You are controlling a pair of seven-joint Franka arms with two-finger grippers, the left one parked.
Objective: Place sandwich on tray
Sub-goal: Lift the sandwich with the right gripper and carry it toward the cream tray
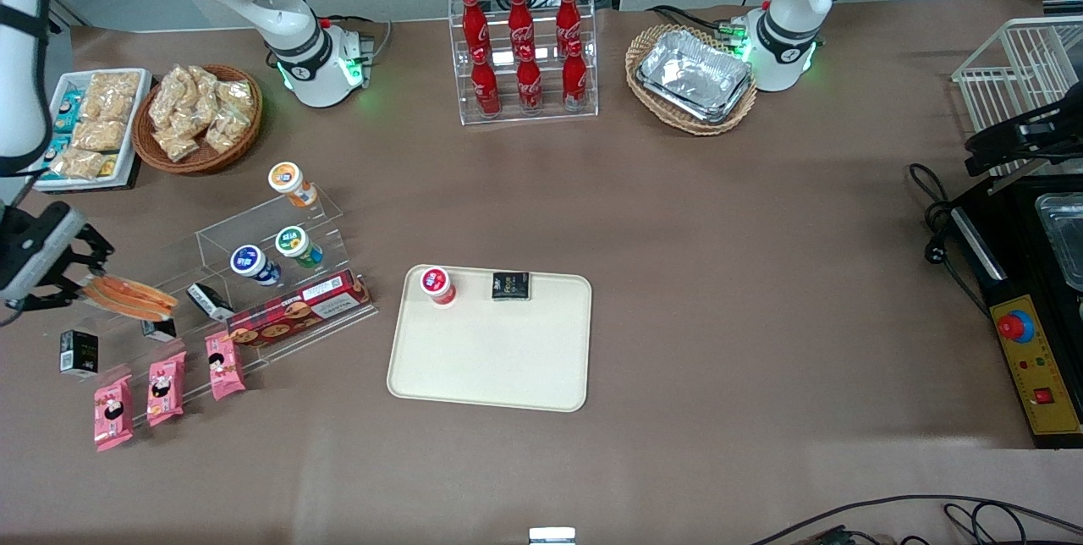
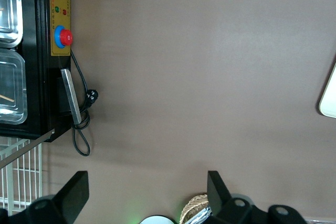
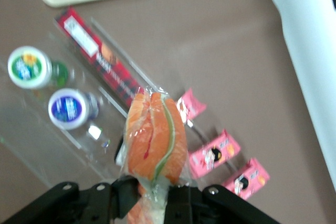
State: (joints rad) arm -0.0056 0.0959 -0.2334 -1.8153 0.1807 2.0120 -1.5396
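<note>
Here the right arm's black two-finger gripper (image 1: 85, 281) hangs over the clear acrylic stepped display stand (image 1: 254, 261) at the working arm's end of the table, its fingers (image 3: 176, 200) pinched on one end of the small clear-wrapped wedge sandwich with orange, white and green layers (image 1: 129, 298). The sandwich is lifted clear of the stand and sticks out level from the gripper, pointing toward the middle of the table. In the right wrist view the sandwich (image 3: 156, 139) stands up between the fingers, with the wrap bunched where they grip it. The large flat cream-beige rectangular plastic tray with rounded corners (image 1: 491, 359) lies on the brown table top near the middle, well apart from the sandwich. On the tray's edge farther from the front camera stand a small red-lidded cup (image 1: 437, 284) and, beside it, a small black packet (image 1: 511, 285); the remainder of the tray is bare. The long red biscuit box (image 1: 298, 308) lies on the stand's lower step between the gripper and the tray. Three pink snack packets (image 1: 161, 387) lie nearer to the front camera than the sandwich. Three round-lidded cups, blue (image 1: 250, 262), green (image 1: 294, 244) and orange (image 1: 289, 181), rest on the stand's upper steps.
</note>
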